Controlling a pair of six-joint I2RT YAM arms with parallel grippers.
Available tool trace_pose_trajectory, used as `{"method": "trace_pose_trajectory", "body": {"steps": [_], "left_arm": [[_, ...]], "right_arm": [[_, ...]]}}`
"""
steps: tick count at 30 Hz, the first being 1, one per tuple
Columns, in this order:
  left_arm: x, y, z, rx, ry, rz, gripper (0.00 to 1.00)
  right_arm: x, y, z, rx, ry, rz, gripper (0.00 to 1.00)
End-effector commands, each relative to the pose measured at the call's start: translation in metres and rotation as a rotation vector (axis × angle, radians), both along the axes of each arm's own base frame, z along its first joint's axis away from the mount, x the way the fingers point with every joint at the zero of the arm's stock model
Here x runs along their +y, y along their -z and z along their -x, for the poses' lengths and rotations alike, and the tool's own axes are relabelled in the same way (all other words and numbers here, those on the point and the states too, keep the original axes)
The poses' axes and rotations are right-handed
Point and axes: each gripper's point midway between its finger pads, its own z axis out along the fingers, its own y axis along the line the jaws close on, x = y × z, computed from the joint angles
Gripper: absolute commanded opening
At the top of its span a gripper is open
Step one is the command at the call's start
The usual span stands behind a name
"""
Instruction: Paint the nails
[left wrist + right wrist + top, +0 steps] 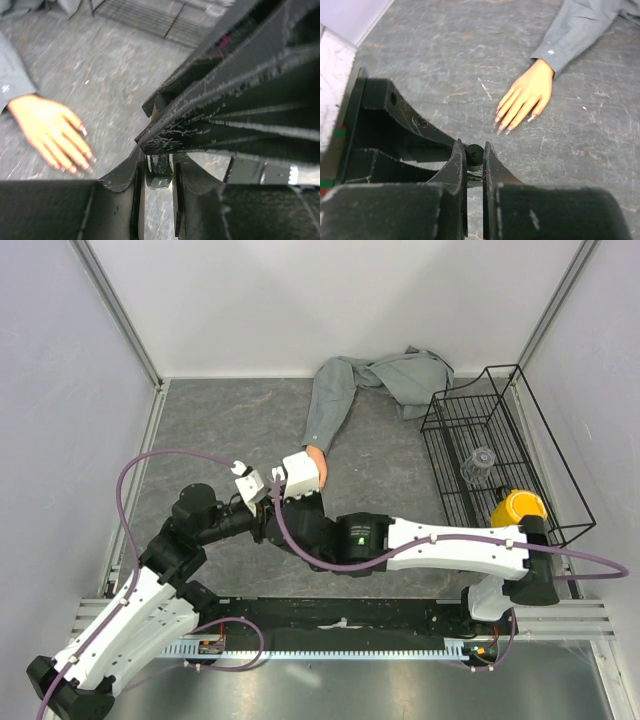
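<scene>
While the nails (506, 126) lie unpainted on the mannequin hand (527, 95), palm down on the table (445, 60) just beyond the 2 arms, the left gripper (160, 172) is clamped on a small dark bottle (161, 162) and the right gripper (473, 156) is pinched on what appears to be its cap (476, 151). If the cap is pulled off-axis, the bottle could be wrenched from the left grip and polish spilled.

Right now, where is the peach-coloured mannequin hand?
Top view: the peach-coloured mannequin hand lies mid-table, poking from the grey shirt sleeve, left of the black wire basket.
</scene>
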Motion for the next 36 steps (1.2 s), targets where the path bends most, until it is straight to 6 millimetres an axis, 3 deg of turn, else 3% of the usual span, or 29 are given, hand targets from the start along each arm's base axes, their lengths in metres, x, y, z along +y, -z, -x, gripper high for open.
{"method": "trace_pose_trajectory", "body": {"steps": [1, 2, 4, 5, 7, 8, 10, 13, 17, 22, 24, 31, 36], "left_arm": [[0.017, -0.054, -0.038, -0.21, -0.194, 0.081, 0.02], [0.015, -0.056, -0.035, -0.218, -0.173, 0.088, 0.02], [0.011, -0.056, -0.032, -0.216, -0.145, 0.091, 0.02], [0.007, -0.058, -0.028, -0.217, -0.109, 0.098, 0.02], [0.001, -0.056, -0.023, -0.202, -0.065, 0.102, 0.02], [-0.004, -0.057, -0.016, -0.198, -0.015, 0.111, 0.02], [-0.01, -0.059, -0.008, -0.204, 0.044, 0.127, 0.02], [-0.017, -0.06, 0.002, -0.187, 0.116, 0.149, 0.02], [-0.03, -0.06, 0.022, -0.159, 0.274, 0.176, 0.02], [-0.043, -0.062, 0.068, -0.064, 0.619, 0.24, 0.02], [-0.042, -0.062, 0.077, -0.028, 0.671, 0.249, 0.02], [-0.042, -0.06, 0.08, -0.005, 0.7, 0.253, 0.02], [-0.043, -0.059, 0.08, 0.003, 0.706, 0.252, 0.02]], "right_arm": [[0.017, -0.002, 0.03, 0.057, 0.0, -0.113, 0.0], [0.017, -0.005, 0.03, 0.053, -0.013, -0.111, 0.0], [0.013, -0.012, 0.032, 0.064, -0.047, -0.119, 0.1], [0.01, -0.014, 0.031, 0.06, -0.066, -0.102, 0.25], [0.002, -0.022, 0.031, 0.084, -0.114, -0.106, 0.41], [-0.003, -0.025, 0.03, 0.082, -0.132, -0.101, 0.58], [-0.022, -0.036, 0.029, 0.07, -0.16, -0.081, 0.76], [-0.048, -0.051, 0.031, 0.051, -0.195, -0.061, 0.85], [-0.065, -0.061, 0.041, 0.069, -0.38, -0.061, 0.84], [-0.064, -0.069, 0.06, 0.066, -0.653, -0.061, 0.73], [-0.063, -0.07, 0.066, 0.076, -0.728, -0.07, 0.69], [-0.047, -0.066, 0.075, 0.108, -0.886, -0.06, 0.57], [-0.039, -0.063, 0.069, 0.108, -0.901, -0.042, 0.52]]}}
